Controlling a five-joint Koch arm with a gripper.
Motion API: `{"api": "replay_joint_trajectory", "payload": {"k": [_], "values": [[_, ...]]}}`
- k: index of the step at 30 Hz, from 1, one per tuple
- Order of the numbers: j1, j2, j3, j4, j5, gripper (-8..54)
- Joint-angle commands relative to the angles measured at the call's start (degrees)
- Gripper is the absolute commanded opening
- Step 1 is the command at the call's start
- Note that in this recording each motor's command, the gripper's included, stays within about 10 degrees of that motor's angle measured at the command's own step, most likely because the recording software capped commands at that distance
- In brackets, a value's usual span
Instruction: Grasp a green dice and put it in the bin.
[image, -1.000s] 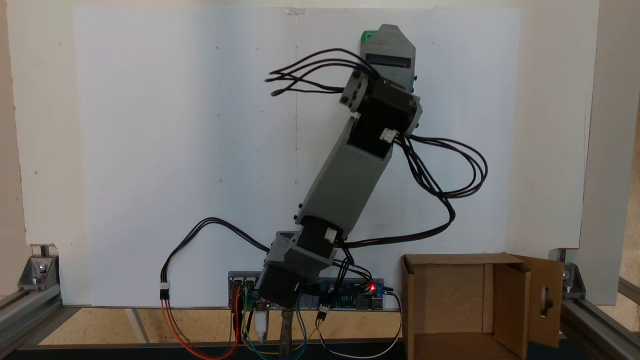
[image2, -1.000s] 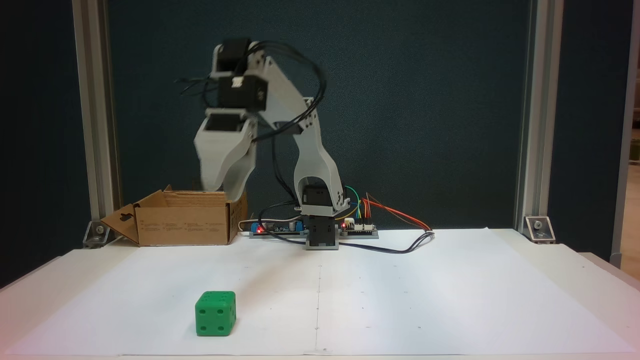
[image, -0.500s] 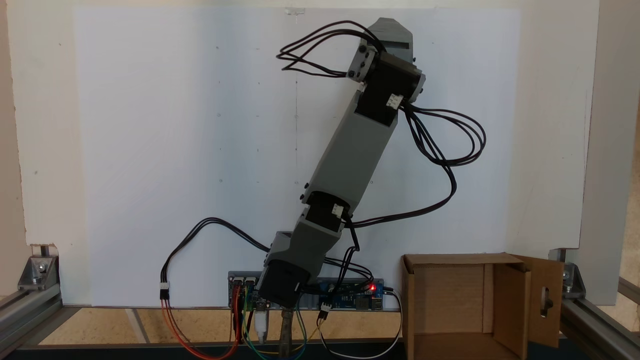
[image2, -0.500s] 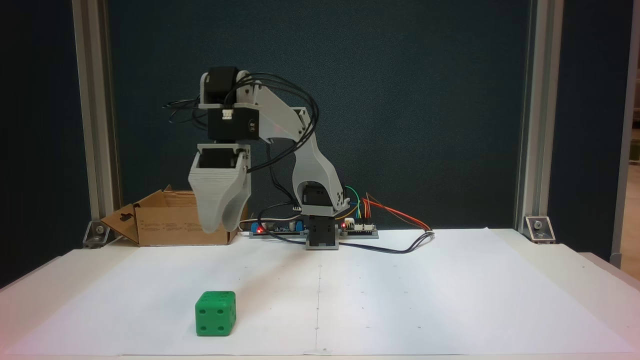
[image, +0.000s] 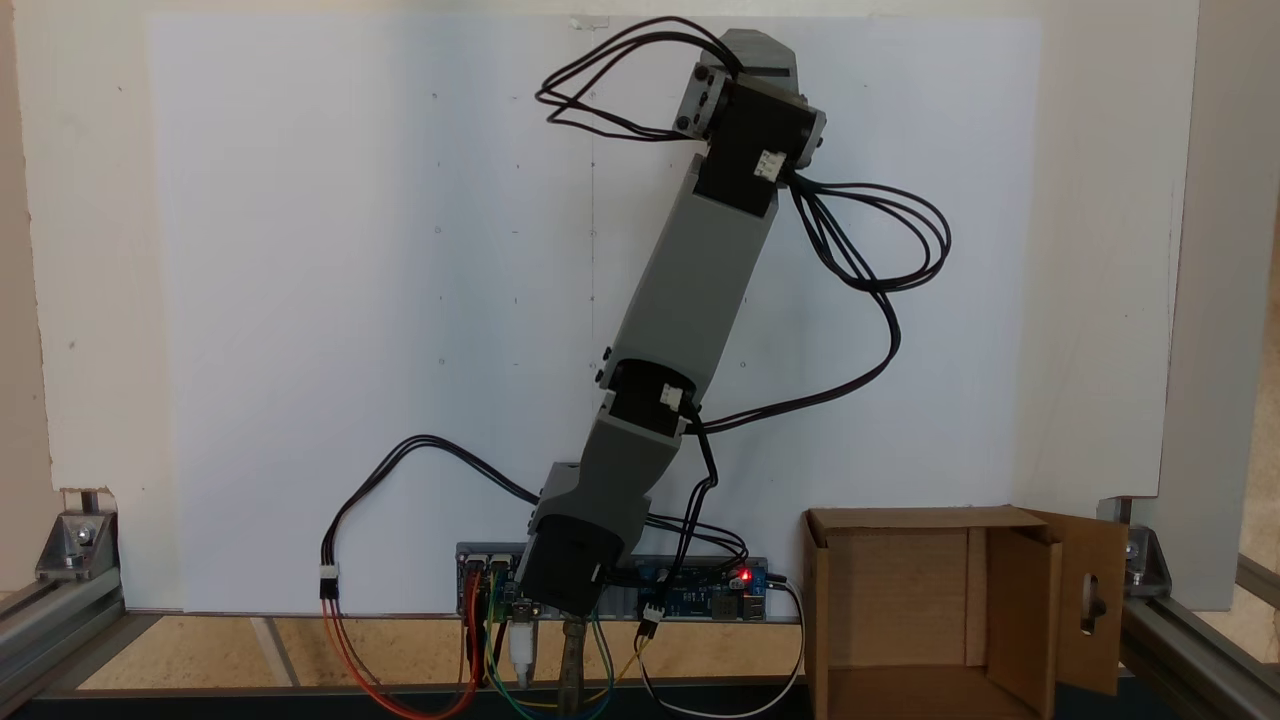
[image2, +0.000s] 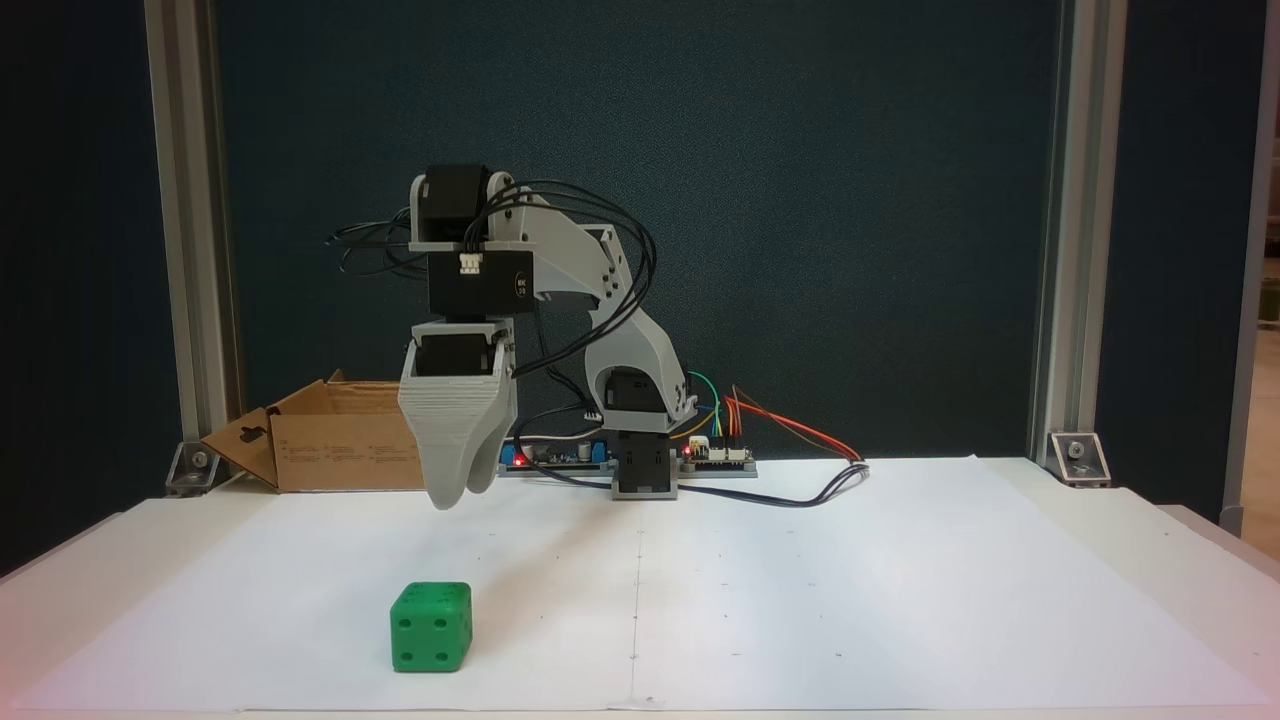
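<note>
Jaws of the gripper (image2: 462, 495) pointed straight down, hanging above the white paper (image2: 800, 600) and not touching it. Seen one tip partly behind the other in a fixed view, so cannot tell if released or clenched. Holding no cube in any case.

Far left of the jaws and further back, against the dark wall: the bin (image2: 340, 450), a brown cardboard box open upward, with a flap with a slot cutout (image2: 245, 440) folded outward on the side away from the jaws. Near wall of the box just beside the jaws in the picture, yet clearly behind them.

Below the jaws, a little to their left and closer to the camera: the green dice (image2: 431, 627), lying on the paper well apart from the tips, four pips on the face toward the camera.

Right of the jaws and behind: the grey arm (image2: 560, 240) bending up from the base (image2: 640, 470), black cables looping around it. Further right, beside the base, a small circuit board (image2: 715, 455) with coloured wires (image2: 790, 430).

From above in a fixed view, the arm (image: 700, 290) stretched diagonally over the paper, the bin (image: 1020, 600) at lower right.
</note>
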Motion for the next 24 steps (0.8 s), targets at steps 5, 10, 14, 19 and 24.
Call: {"api": "replay_joint_trajectory", "payload": {"k": [5, 10, 14, 19, 24], "values": [[-0.3, 0.1, -3.3, -2.5, -1.9, 43.9], [-0.3, -0.7, -3.4, -4.0, -1.9, 43.9], [-0.4, -1.8, -4.4, -4.3, -1.9, 43.9], [-0.3, -3.3, -7.2, -3.5, -2.0, 43.9], [-0.3, -4.9, -9.6, -2.8, -2.0, 43.9]]}}
